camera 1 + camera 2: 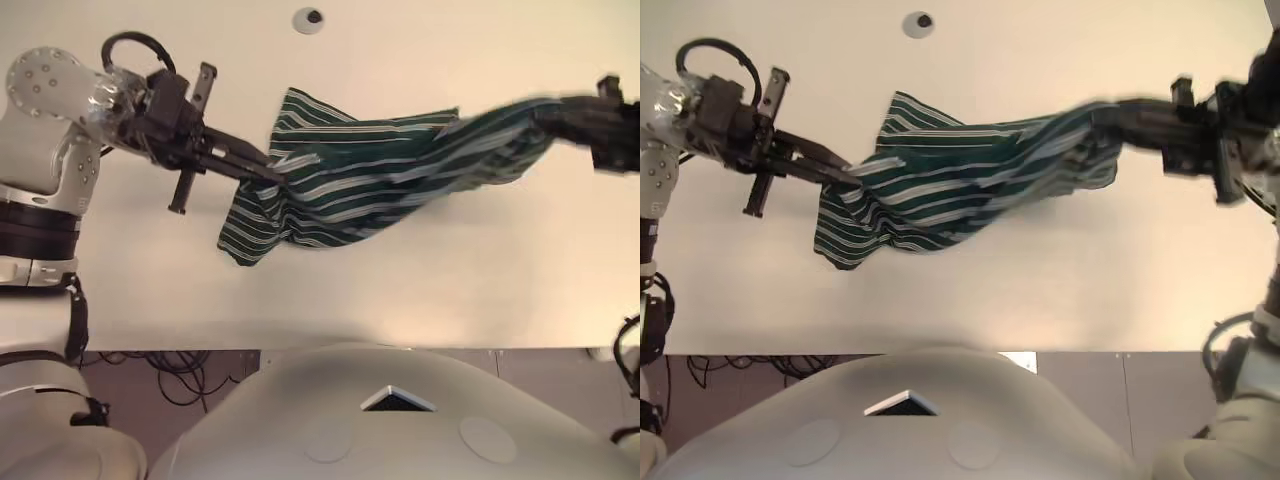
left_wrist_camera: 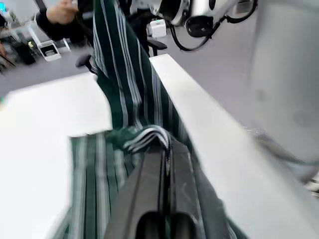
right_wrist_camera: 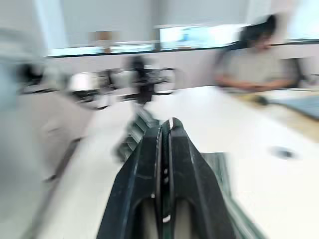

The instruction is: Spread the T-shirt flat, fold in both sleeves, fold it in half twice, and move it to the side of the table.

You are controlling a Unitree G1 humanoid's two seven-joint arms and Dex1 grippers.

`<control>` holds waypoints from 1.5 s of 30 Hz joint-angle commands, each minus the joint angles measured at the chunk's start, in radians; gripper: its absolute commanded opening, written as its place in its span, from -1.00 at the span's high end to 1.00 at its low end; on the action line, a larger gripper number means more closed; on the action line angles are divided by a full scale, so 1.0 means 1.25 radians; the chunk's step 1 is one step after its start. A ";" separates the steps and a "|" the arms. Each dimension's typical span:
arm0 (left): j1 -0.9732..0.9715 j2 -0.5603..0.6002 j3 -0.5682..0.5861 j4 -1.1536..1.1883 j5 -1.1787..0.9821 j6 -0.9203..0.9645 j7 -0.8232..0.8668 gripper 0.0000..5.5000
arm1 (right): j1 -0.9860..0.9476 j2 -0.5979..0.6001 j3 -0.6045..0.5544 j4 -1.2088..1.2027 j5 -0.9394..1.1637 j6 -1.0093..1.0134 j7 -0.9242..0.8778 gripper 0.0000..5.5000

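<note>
A dark green T-shirt (image 1: 370,180) with white stripes hangs stretched between my two grippers above the white table (image 1: 400,290). My left gripper (image 1: 272,170) is shut on the T-shirt's left end, where the cloth bunches and a loose part droops toward the table. My right gripper (image 1: 1102,117) is shut on the T-shirt's right end and holds it a little higher. In the left wrist view the shut fingers (image 2: 164,179) pinch a striped fold (image 2: 144,137). The right wrist view has the shut fingers (image 3: 164,164) with green cloth beneath them.
A small round grommet (image 1: 308,19) sits in the table near its far edge. The table's near edge (image 1: 300,347) runs just in front of me, with cables on the floor below. Bare table lies all around the T-shirt.
</note>
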 commanded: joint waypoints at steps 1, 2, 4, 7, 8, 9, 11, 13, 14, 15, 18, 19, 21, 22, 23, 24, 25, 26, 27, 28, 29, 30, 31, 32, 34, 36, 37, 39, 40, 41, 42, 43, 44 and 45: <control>-0.116 -0.071 0.091 0.148 0.117 -0.110 0.156 1.00 | -0.169 0.103 0.017 0.113 -0.154 -0.111 -0.211 0.99; -0.146 -0.089 0.106 0.176 0.140 -0.126 0.196 1.00 | -0.197 0.118 0.019 0.139 -0.187 -0.139 -0.241 0.99; -0.200 -0.119 0.123 0.223 0.189 -0.169 0.258 1.00 | -0.251 0.142 0.023 0.189 -0.246 -0.198 -0.293 0.99; -0.320 -0.156 0.118 0.358 0.328 -0.283 0.381 1.00 | -0.352 0.175 0.042 0.282 -0.344 -0.284 -0.377 0.99; -0.365 -0.163 0.111 0.415 0.381 -0.325 0.427 1.00 | -0.391 0.182 0.058 0.315 -0.382 -0.312 -0.397 0.99; -0.404 -0.167 0.102 0.467 0.428 -0.364 0.464 1.00 | -0.428 0.190 0.071 0.349 -0.418 -0.338 -0.419 0.99; -0.496 -0.173 0.067 0.591 0.547 -0.447 0.568 1.00 | -0.526 0.209 0.092 0.448 -0.480 -0.383 -0.465 0.99; -0.581 -0.187 0.035 0.710 0.635 -0.493 0.652 1.00 | -0.621 0.223 0.102 0.563 -0.524 -0.423 -0.499 0.99; -0.621 -0.195 0.022 0.762 0.670 -0.501 0.689 1.00 | -0.668 0.227 0.107 0.626 -0.547 -0.446 -0.513 0.99; -0.654 -0.201 0.013 0.804 0.697 -0.507 0.723 1.00 | -0.709 0.230 0.110 0.685 -0.564 -0.465 -0.522 0.99; -0.743 -0.212 -0.008 0.896 0.766 -0.492 0.818 1.00 | -0.834 0.230 0.121 0.863 -0.621 -0.524 -0.564 0.99; -0.765 -0.214 -0.012 0.915 0.780 -0.484 0.840 1.00 | -0.868 0.230 0.120 0.908 -0.632 -0.534 -0.572 0.99; -0.805 -0.219 -0.012 0.944 0.802 -0.459 0.880 1.00 | -0.927 0.229 0.119 0.983 -0.655 -0.550 -0.595 0.99; -0.822 -0.223 -0.011 0.954 0.810 -0.449 0.894 1.00 | -0.949 0.229 0.119 1.010 -0.664 -0.556 -0.603 0.99; -0.835 -0.225 -0.011 0.961 0.818 -0.441 0.906 1.00 | -0.967 0.228 0.118 1.031 -0.672 -0.561 -0.609 0.99; -0.848 -0.229 -0.010 0.966 0.822 -0.435 0.916 1.00 | -0.983 0.226 0.117 1.048 -0.680 -0.565 -0.617 0.99; -0.861 -0.231 -0.009 0.970 0.825 -0.428 0.926 1.00 | -0.998 0.223 0.117 1.061 -0.686 -0.567 -0.624 0.99; -0.872 -0.234 -0.006 0.973 0.828 -0.422 0.935 1.00 | -1.009 0.220 0.116 1.071 -0.692 -0.570 -0.631 0.99; -0.882 -0.236 -0.003 0.975 0.829 -0.417 0.941 1.00 | -1.019 0.218 0.114 1.080 -0.698 -0.572 -0.638 0.99; -0.890 -0.238 0.003 0.977 0.827 -0.412 0.943 1.00 | -1.028 0.216 0.111 1.086 -0.702 -0.572 -0.643 0.99; -0.896 -0.240 0.006 0.978 0.825 -0.409 0.944 1.00 | -1.035 0.214 0.109 1.091 -0.705 -0.572 -0.645 0.99; -0.899 -0.242 0.010 0.979 0.823 -0.409 0.940 1.00 | -1.040 0.214 0.107 1.094 -0.706 -0.573 -0.644 0.99; -0.899 -0.243 0.014 0.979 0.820 -0.411 0.933 1.00 | -1.043 0.215 0.105 1.094 -0.706 -0.574 -0.638 0.99; -0.893 -0.245 0.019 0.978 0.814 -0.417 0.916 1.00 | -1.042 0.217 0.103 1.092 -0.706 -0.577 -0.625 0.99; -0.873 -0.246 0.033 0.975 0.798 -0.433 0.864 1.00 | -1.029 0.219 0.101 1.083 -0.703 -0.583 -0.587 0.99; -0.836 -0.247 0.053 0.971 0.769 -0.457 0.777 1.00 | -0.999 0.219 0.100 1.066 -0.694 -0.591 -0.531 0.99; -0.810 -0.246 0.070 0.966 0.741 -0.475 0.705 1.00 | -0.974 0.219 0.098 1.051 -0.686 -0.594 -0.489 0.99; -0.747 -0.244 0.126 0.943 0.642 -0.497 0.491 1.00 | -0.901 0.220 0.088 0.995 -0.651 -0.594 -0.372 0.99; -0.722 -0.242 0.155 0.929 0.589 -0.489 0.387 1.00 | -0.866 0.219 0.082 0.962 -0.628 -0.587 -0.320 0.99; -0.694 -0.241 0.189 0.903 0.524 -0.461 0.265 1.00 | -0.820 0.217 0.072 0.909 -0.595 -0.566 -0.262 0.99; -0.651 -0.233 0.212 0.841 0.438 -0.376 0.119 1.00 | -0.739 0.208 0.060 0.805 -0.536 -0.518 -0.184 0.99; -0.569 -0.199 0.191 0.699 0.307 -0.243 0.025 1.00 | -0.634 0.193 0.042 0.654 -0.444 -0.426 -0.104 0.99; -0.484 -0.149 0.153 0.545 0.179 -0.114 -0.027 1.00 | -0.534 0.174 0.028 0.511 -0.358 -0.342 -0.043 0.99; -0.370 -0.063 0.098 0.358 0.035 0.001 -0.046 1.00 | -0.417 0.145 0.015 0.357 -0.269 -0.259 0.012 0.99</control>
